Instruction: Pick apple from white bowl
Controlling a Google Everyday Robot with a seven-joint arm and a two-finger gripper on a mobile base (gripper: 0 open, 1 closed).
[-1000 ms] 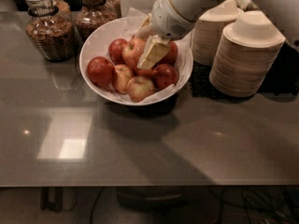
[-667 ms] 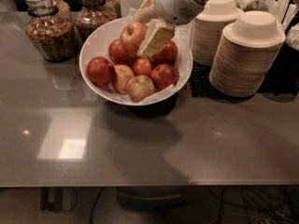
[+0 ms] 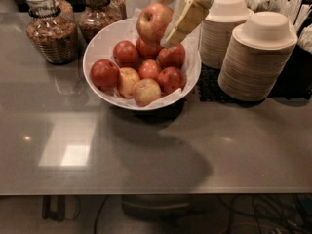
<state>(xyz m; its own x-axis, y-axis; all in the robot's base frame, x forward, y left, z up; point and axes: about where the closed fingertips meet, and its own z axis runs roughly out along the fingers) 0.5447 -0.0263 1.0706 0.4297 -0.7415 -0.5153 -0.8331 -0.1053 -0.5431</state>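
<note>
gripper (image 3: 169,14) upper centre, clamped on apple (image 3: 153,22) — lift step, apple hangs above white bowl (image 3: 97,44). next: raise straight up, grip firm — beige bowl stacks (image 3: 256,57) near right.

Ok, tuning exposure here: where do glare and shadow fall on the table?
Camera view: a pale rectangular glare patch on the table, lower left; the white bowl casts a broad dark shadow toward the camera; the gripper, above the bowl's rear, holds the apple in warm light.
</note>
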